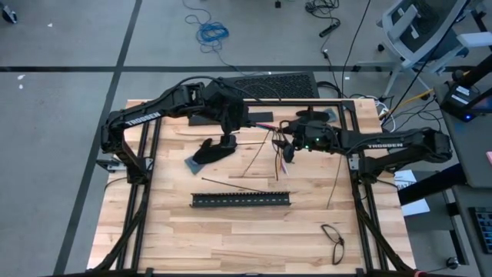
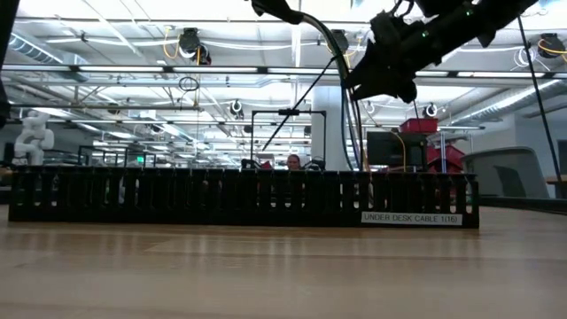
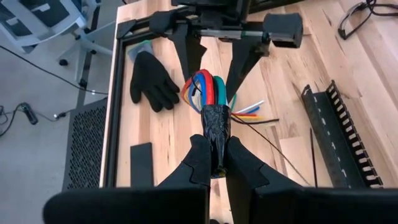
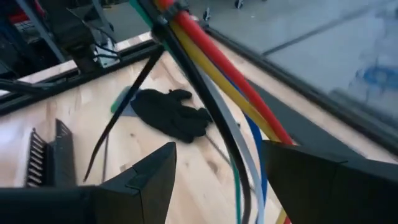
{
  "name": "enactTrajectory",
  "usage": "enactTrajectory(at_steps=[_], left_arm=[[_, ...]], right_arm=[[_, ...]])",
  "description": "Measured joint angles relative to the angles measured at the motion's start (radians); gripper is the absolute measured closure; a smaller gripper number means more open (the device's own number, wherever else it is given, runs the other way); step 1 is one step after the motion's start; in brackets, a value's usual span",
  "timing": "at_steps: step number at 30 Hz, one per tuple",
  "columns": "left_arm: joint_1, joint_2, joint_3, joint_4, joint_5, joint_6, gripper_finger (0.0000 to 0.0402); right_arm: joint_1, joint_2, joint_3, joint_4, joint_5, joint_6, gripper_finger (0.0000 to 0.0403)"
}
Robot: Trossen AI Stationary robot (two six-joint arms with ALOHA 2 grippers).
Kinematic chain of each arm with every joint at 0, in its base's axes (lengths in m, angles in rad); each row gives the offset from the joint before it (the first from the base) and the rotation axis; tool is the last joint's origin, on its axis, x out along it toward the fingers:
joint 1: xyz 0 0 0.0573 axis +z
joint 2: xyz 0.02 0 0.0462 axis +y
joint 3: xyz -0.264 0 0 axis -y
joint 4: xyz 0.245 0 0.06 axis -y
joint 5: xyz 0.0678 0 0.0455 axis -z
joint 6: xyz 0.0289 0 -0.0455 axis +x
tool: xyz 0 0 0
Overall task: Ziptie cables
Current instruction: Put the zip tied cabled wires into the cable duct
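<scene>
Wooden planks form the table [image 1: 254, 231], framed by dark rails, in the centre of the high view. Across its lower middle lies a long slotted bar [image 1: 241, 199]; a black glove [image 1: 212, 151] lies left of centre. Just right of centre, the cables [image 3: 208, 88] hang above the wood, their taped end pinched by the left gripper [image 3: 217, 163]. The right gripper [image 4: 214, 171] straddles them, fingers spread.
</scene>
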Motion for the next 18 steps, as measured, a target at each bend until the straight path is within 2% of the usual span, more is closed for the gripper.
enactTrajectory(at_steps=[3,8,12,18], left_arm=[[0.002,0.0,0.0,-0.009,-0.005,0.005,0.0379],[0.009,0.0,0.0,-0.01,-0.01,0.045,0.0379],[0.009,0.0,0.0,-0.008,0.012,0.045,0.0379],[0.007,0.0,0.0,-0.006,0.017,0.045,0.0379]], right_arm=[[0.011,0.0,0.059,-0.153,-0.043,0.043,0.0174],[0.043,0.0,0.153,-0.346,-0.019,0.01,0.0174],[0.025,0.004,0.183,-0.344,0.058,-0.037,0.0174],[-0.019,0.047,0.183,-0.267,0.045,-0.042,0.0159]])
